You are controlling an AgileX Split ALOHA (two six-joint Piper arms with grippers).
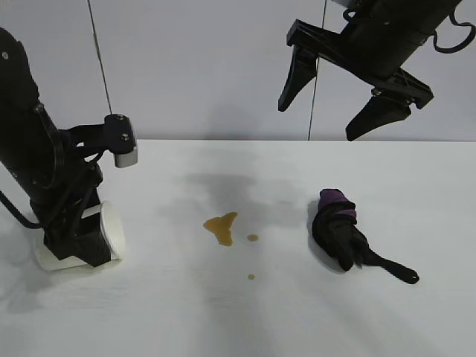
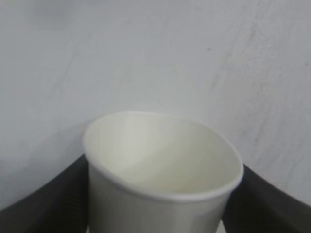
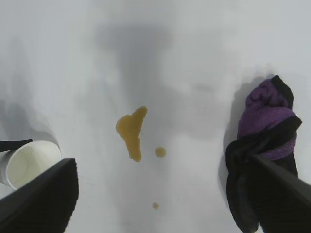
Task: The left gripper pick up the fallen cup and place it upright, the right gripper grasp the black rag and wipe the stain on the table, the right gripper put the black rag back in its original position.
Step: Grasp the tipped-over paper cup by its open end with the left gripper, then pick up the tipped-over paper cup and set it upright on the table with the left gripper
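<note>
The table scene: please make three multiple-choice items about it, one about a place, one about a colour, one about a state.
1. Where does the stain lie on the table?
A. between the cup and the black rag
B. under the black rag
C. inside the cup

2. What colour is the patch on the black rag?
A. yellow
B. purple
C. green

3. How is the right gripper?
A. shut on the rag
B. pressed on the table
C. open, above the table

Key:
1 A, the blotch shows apart from both, cup at one side, rag at the other.
2 B, the right wrist view shows purple cloth.
3 C, its fingers are spread and hold nothing; the left gripper is at the cup.
</note>
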